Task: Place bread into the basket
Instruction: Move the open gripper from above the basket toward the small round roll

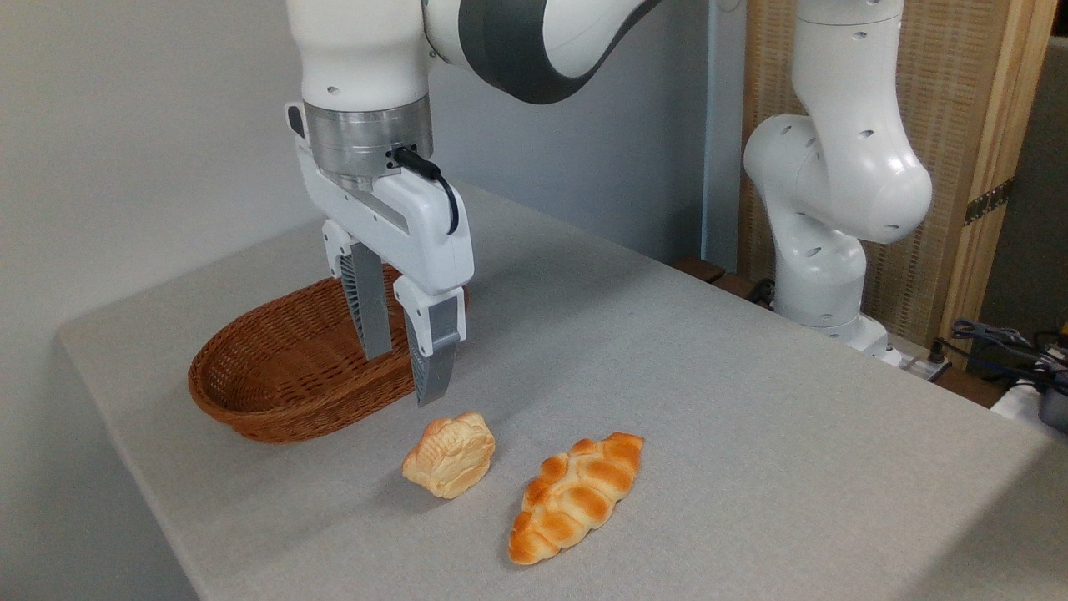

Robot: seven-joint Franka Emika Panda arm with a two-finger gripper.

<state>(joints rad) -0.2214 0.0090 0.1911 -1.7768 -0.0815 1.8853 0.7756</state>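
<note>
The bread (449, 457), a small pale golden bun with a ridged browned top, lies on the grey table near the front edge. Behind it and to the left sits the reddish-brown wicker basket (275, 392), with nothing visible inside it. My gripper (405, 376) hangs pointing down in front of the basket's right end, well above and behind the bread. Its two fingers stand apart, open, with nothing between them. The near fingertip (432, 388) ends well above and behind the bun without touching it.
A longer, darker orange-brown braided loaf (577, 496) lies just right of the bun. The arm's white base (822, 275) stands at the table's far right edge, with cables (1001, 342) beside it. A wall runs along the left.
</note>
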